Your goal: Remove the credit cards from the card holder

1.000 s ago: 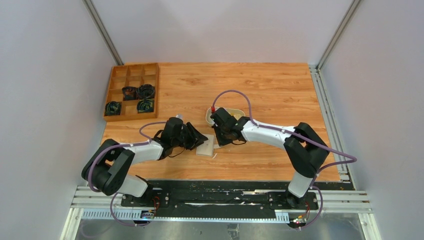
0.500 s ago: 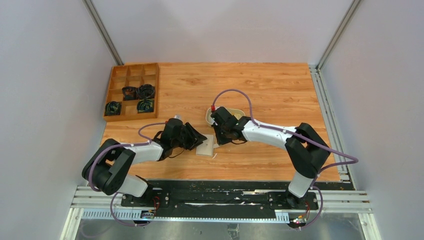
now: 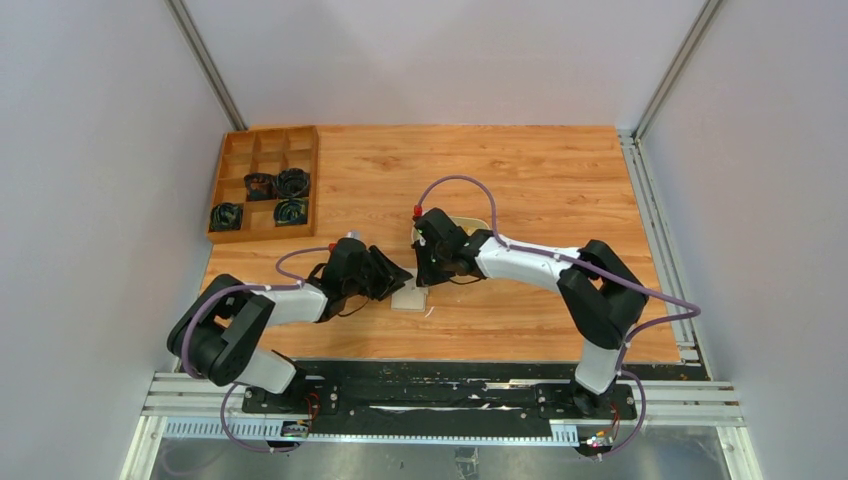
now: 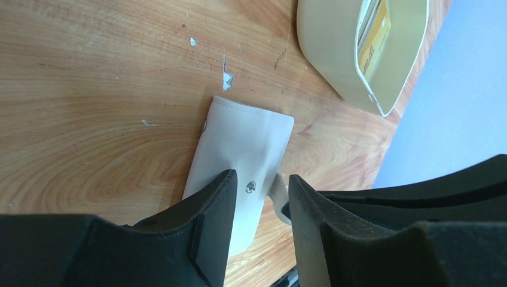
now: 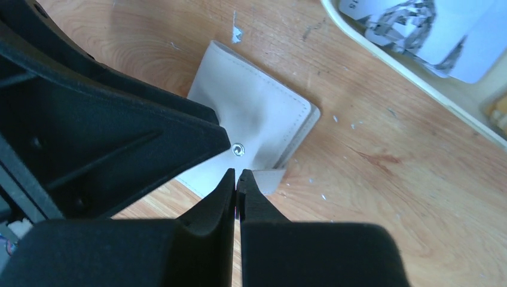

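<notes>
The card holder (image 3: 410, 296) lies folded flat on the table, cream-beige, its metal snap (image 5: 238, 149) facing up. My left gripper (image 4: 260, 186) stands half open over its near end: one finger (image 4: 215, 203) rests on the cover, and the other is past the edge by the snap tab (image 4: 277, 192). My right gripper (image 5: 237, 177) is shut, with its tips touching the card holder just below the snap and the tab (image 5: 269, 179) beside them. Nothing shows between its fingers. Credit cards lie in the oval tray: whitish printed ones (image 5: 418, 24) and a yellow one (image 4: 376, 36).
The cream oval tray (image 4: 335, 66) stands just behind the card holder, partly under the right arm (image 3: 520, 262). A wooden divided box (image 3: 262, 185) with dark coiled items sits at the back left. The left gripper's black finger (image 5: 119, 131) fills the left of the right wrist view.
The right gripper has moved left to the card holder, still shut. The left gripper has stayed in place over the card holder.
</notes>
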`<state>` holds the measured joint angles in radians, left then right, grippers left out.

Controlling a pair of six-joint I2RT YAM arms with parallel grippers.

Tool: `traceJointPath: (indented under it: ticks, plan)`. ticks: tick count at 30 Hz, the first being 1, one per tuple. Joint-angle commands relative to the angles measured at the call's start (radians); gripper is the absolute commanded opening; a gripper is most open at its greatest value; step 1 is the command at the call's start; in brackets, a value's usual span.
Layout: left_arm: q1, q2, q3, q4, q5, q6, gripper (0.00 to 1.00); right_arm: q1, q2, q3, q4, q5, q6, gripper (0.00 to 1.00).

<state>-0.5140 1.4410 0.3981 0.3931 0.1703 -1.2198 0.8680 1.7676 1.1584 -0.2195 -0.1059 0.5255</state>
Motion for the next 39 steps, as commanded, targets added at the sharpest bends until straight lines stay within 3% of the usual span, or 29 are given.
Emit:
traceJointPath:
  ticks: [1, 11, 26, 33, 39]
  plan:
    - [-0.004, 0.03, -0.027, -0.042, -0.069, 0.0, 0.47, -0.005, 0.047, 0.032, 0.048, -0.06, 0.045, 0.03]
    - [-0.004, 0.056, -0.025, -0.04, -0.069, -0.024, 0.47, 0.005, 0.081, 0.015, 0.099, -0.055, 0.084, 0.24]
    - [-0.004, 0.071, -0.018, -0.04, -0.06, -0.017, 0.46, 0.018, 0.013, 0.019, -0.019, 0.028, 0.026, 0.29]
    - [-0.004, 0.075, -0.015, -0.04, -0.06, -0.015, 0.46, 0.029, -0.02, 0.04, -0.117, 0.104, -0.043, 0.41]
    - [-0.007, 0.076, -0.014, -0.041, -0.063, -0.016, 0.46, 0.035, -0.01, 0.068, -0.171, 0.172, -0.064, 0.4]
